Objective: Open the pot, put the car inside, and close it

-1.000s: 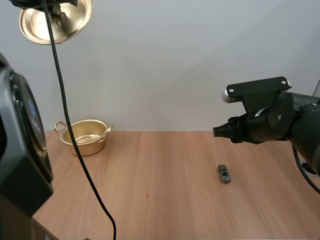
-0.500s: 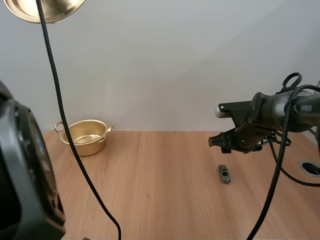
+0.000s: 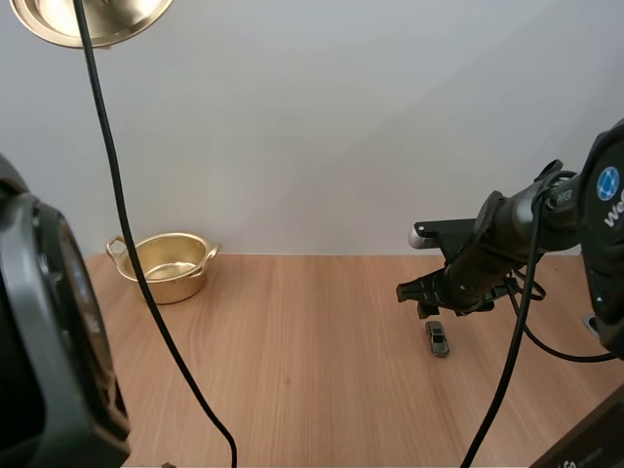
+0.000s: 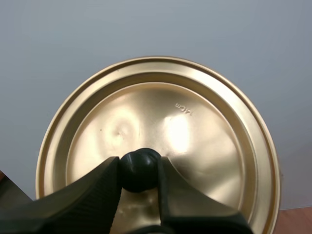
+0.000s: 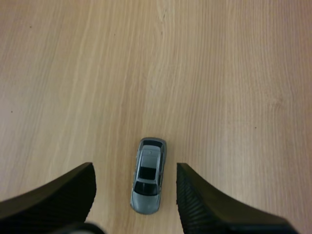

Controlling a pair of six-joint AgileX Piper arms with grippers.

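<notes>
A small grey toy car (image 3: 437, 338) lies on the wooden table at the right. My right gripper (image 3: 414, 296) hangs just above and behind it, pointing down. In the right wrist view its fingers (image 5: 204, 200) stand apart, open, with the car (image 5: 148, 175) on the table between them, untouched. The golden pot (image 3: 166, 265) stands open at the far left of the table. Its golden lid (image 3: 90, 15) is held high up at the left. In the left wrist view my left gripper (image 4: 139, 170) is shut on the lid's black knob (image 4: 140, 169), the lid (image 4: 195, 136) tilted on edge.
The wooden table (image 3: 292, 370) stretches bare between pot and car. A round hole (image 3: 595, 327) sits in the table near its right edge.
My right arm has dropped and tilted downward toward the car over the last second. The lid was raised a little higher at the left. Car and pot have stayed put.
</notes>
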